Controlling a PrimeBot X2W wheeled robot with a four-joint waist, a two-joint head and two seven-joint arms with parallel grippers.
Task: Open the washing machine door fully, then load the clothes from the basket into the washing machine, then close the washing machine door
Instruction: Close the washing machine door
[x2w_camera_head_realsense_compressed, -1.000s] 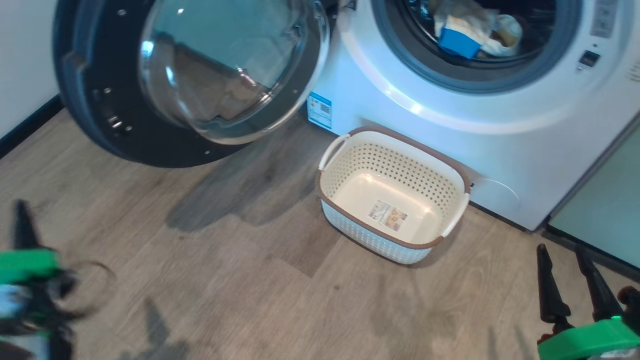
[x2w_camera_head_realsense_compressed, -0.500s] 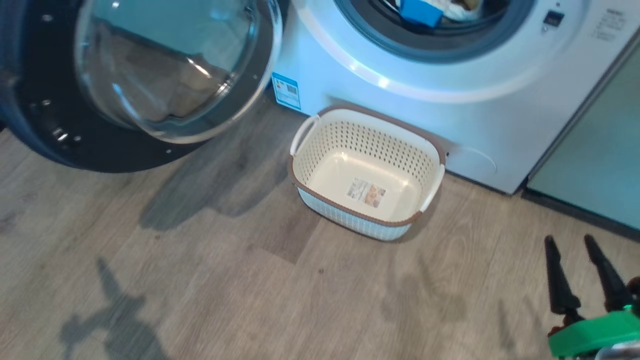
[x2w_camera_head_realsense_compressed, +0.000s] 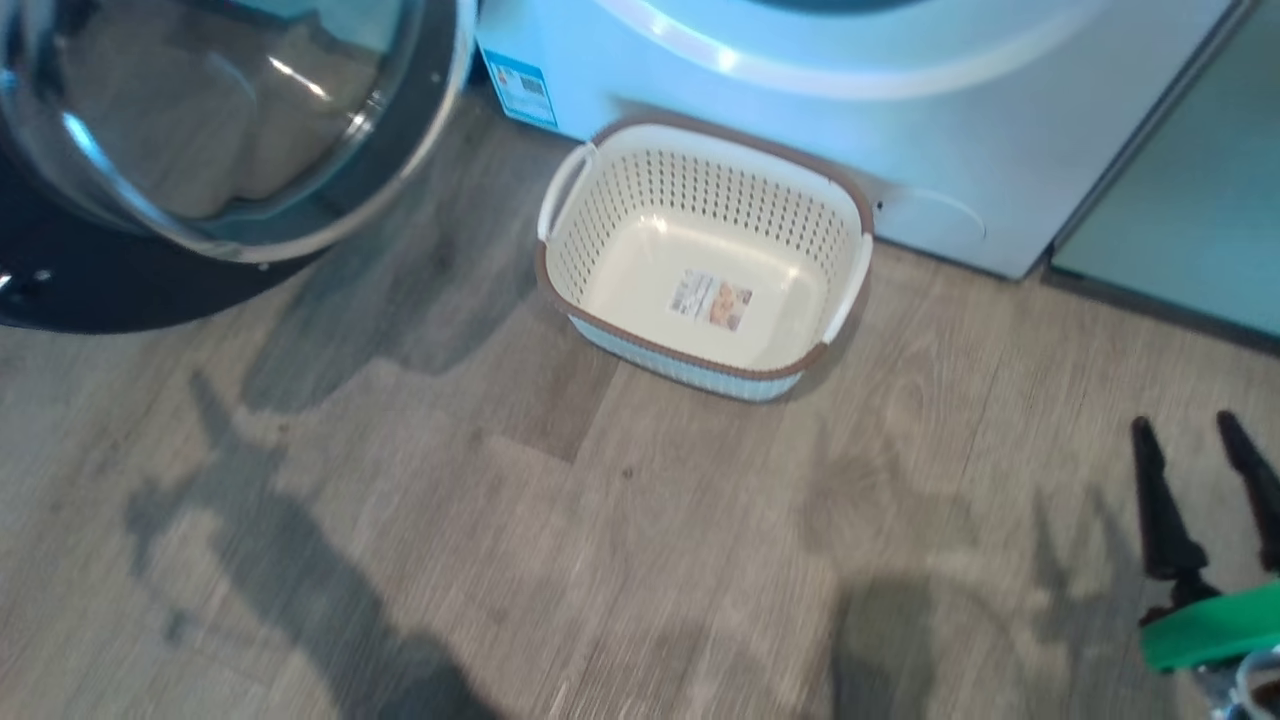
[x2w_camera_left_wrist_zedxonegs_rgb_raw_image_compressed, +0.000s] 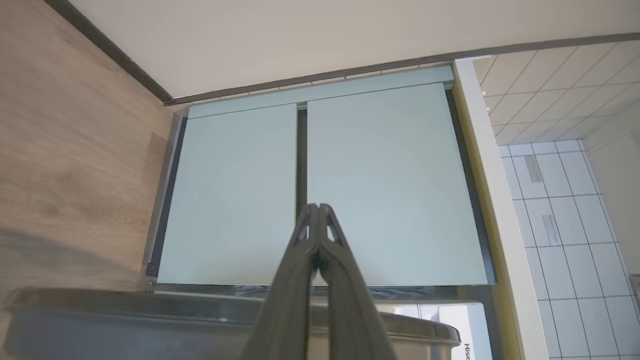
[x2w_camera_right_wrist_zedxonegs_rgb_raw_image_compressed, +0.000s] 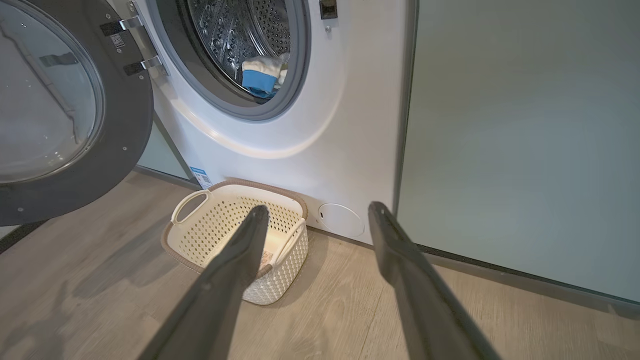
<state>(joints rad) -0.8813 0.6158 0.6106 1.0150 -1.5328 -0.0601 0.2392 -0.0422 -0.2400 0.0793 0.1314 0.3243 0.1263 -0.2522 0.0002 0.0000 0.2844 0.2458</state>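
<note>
The basket (x2w_camera_head_realsense_compressed: 700, 190) stands with nothing in it on the wooden floor, against the front of the white washing machine (x2w_camera_head_realsense_compressed: 760, 110). The washing machine door (x2w_camera_head_realsense_compressed: 230, 130) hangs wide open at the upper left. In the right wrist view the clothes (x2w_camera_right_wrist_zedxonegs_rgb_raw_image_compressed: 262, 75), pale with a blue patch, lie inside the steel drum behind the grey ring of the washing machine (x2w_camera_right_wrist_zedxonegs_rgb_raw_image_compressed: 350, 125); the door (x2w_camera_right_wrist_zedxonegs_rgb_raw_image_compressed: 125, 125) is swung left and the basket (x2w_camera_right_wrist_zedxonegs_rgb_raw_image_compressed: 220, 227) sits below. My right gripper (x2w_camera_head_realsense_compressed: 1183, 422) (x2w_camera_right_wrist_zedxonegs_rgb_raw_image_compressed: 317, 208) is open, holding nothing, right of the basket. My left gripper (x2w_camera_left_wrist_zedxonegs_rgb_raw_image_compressed: 317, 207) is shut, holding nothing, pointing at cabinet doors.
Pale green cabinet doors (x2w_camera_right_wrist_zedxonegs_rgb_raw_image_compressed: 525, 125) (x2w_camera_head_realsense_compressed: 1200, 200) flank the washer on the right, and two more (x2w_camera_left_wrist_zedxonegs_rgb_raw_image_compressed: 390, 185) face the left wrist. A grey curved edge (x2w_camera_left_wrist_zedxonegs_rgb_raw_image_compressed: 150, 310) lies under the left fingers. White tiles (x2w_camera_left_wrist_zedxonegs_rgb_raw_image_compressed: 560, 200) are at the right. Wooden floor (x2w_camera_head_realsense_compressed: 600, 560) spreads in front.
The head camera has tilted down, so the drum and clothes have slid out of its top edge. The left gripper left the lower left of that view. The right gripper stays open.
</note>
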